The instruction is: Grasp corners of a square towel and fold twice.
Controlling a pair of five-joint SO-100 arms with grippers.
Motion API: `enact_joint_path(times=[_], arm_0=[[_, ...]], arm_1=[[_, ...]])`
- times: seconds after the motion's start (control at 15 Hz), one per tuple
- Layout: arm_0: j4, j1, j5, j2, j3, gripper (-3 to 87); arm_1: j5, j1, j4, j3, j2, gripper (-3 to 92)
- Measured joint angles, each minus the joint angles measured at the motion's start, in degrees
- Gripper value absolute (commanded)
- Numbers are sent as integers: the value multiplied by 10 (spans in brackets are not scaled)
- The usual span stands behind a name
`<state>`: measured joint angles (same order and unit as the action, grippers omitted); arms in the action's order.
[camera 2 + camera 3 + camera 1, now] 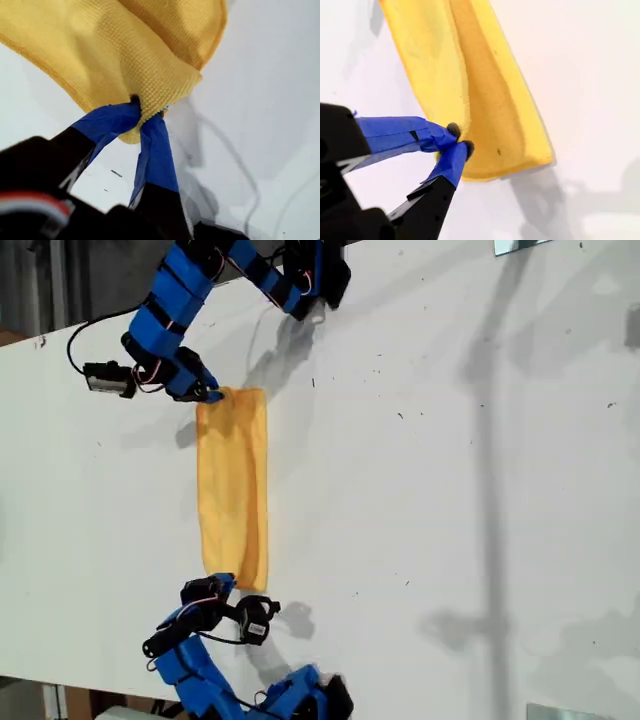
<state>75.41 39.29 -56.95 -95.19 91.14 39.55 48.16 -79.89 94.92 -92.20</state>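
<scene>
my first gripper (pixel 145 112) and my second gripper (pixel 457 140) are each pinching an end of the folded square towel (pixel 235 485) lying on the tabletop (pixel 450 490), jaws clamped on thin bites, so uneven pulling could be yanking one free

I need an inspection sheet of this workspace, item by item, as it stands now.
Surface: white table, with small dark specks.
Job's things: square towel, folded into a long strip, lying on the table.
Clutter: nothing seen.
Hands: my first hand is shut on a corner of the towel; my second hand is shut on the towel's edge near one end.
Cables: black cable loops over the table beside the arm at the exterior view's top.
Surroundings: only dark strips beyond the table edges, too little to tell.
</scene>
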Motion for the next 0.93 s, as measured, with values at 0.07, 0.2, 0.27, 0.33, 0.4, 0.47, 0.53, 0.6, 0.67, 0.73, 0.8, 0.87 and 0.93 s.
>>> enact_joint_path(times=[0.07,0.2,0.27,0.33,0.4,0.47,0.53,0.6,0.67,0.73,0.8,0.87,0.93], arm_0=[[3,-2,-8,0,13,-4],[4,2,-19,0,23,117],[4,4,-20,0,23,228],[19,6,-20,0,19,256],[33,12,-18,0,7,260],[53,18,-12,0,-12,250],[74,25,-6,-2,-40,243],[97,33,-1,-11,-62,242],[109,40,3,-25,-69,244],[109,45,2,-40,-68,241],[109,47,1,-58,-55,234],[92,47,-5,-86,-7,225],[57,47,-14,-122,55,214]], arm_1=[[3,-6,-7,0,0,-1],[5,-17,-13,0,0,177],[5,-21,-18,0,0,324],[5,-25,-19,0,0,365],[5,-28,-26,0,0,397],[5,-28,-33,0,0,419],[5,-28,-42,0,0,426],[3,-25,-49,-4,0,430],[-6,-11,-52,-12,3,431],[-18,11,-51,-20,13,428],[-27,33,-47,-23,40,429],[-35,51,-36,-23,83,441],[-43,62,-21,-23,133,446]])
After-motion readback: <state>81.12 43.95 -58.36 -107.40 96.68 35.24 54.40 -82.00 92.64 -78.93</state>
